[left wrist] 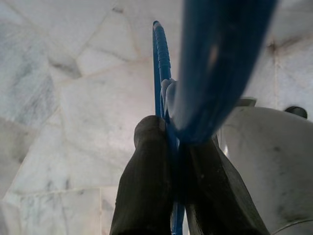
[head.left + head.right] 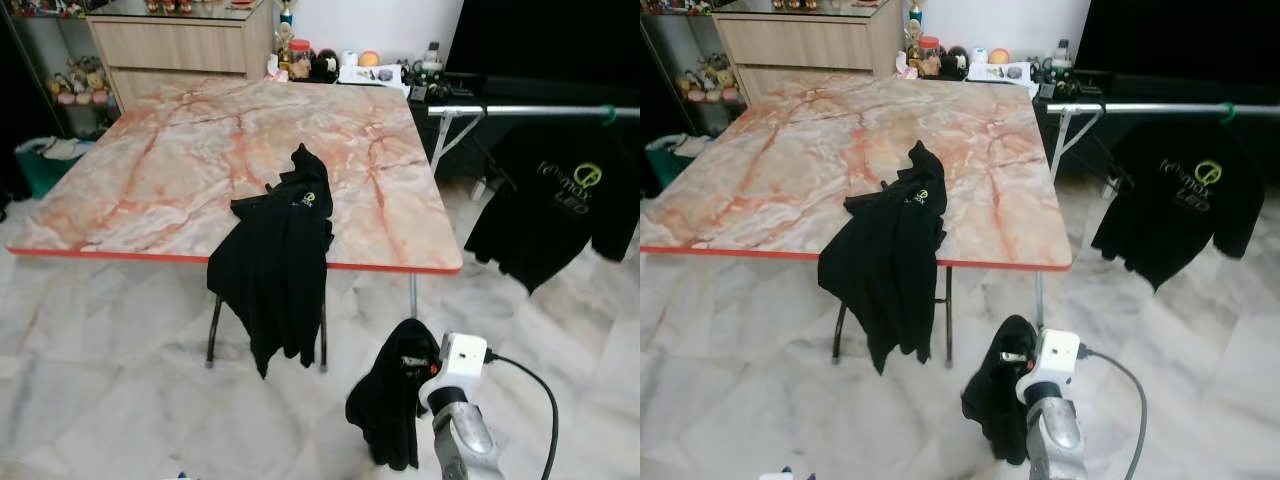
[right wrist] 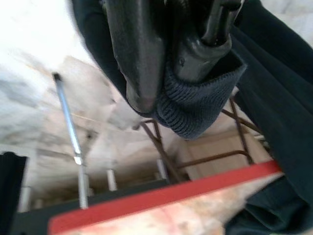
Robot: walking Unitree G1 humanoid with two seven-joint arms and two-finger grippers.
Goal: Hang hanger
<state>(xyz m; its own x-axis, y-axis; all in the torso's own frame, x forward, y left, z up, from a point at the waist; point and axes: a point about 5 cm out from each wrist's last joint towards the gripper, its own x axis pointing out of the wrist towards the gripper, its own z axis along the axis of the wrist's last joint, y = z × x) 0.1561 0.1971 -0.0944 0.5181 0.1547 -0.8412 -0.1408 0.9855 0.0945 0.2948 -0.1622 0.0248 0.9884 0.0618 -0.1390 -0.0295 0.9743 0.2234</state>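
A robot stands before a marble-patterned table [image 2: 150, 190] that fills the upper left and centre of the head view. At the bottom right of the frame, the right gripper [image 3: 171, 68] is closed on a black garment [image 2: 390, 405] that hangs from it above the floor; the wrist view shows its ribbed hem pinched between the two fingers. The left gripper [image 1: 173, 181] is closed on a blue hanger [image 1: 161, 63], held low over the pale floor tiles [image 1: 63, 122].

The step in hand looks like getting garment and hanger together, since the hanger is not yet inside the cloth and nothing has reached the rail [image 2: 530, 111] at the upper right. The next move would call for bringing the hanger up to the garment's neck opening, then carrying both to the rail.

Counted: three black garments, one held, one shirt [image 2: 275, 255] draped over the table's near edge, one shirt [image 2: 560, 205] already hanging on the rail. One blue hanger. One rail. One table.
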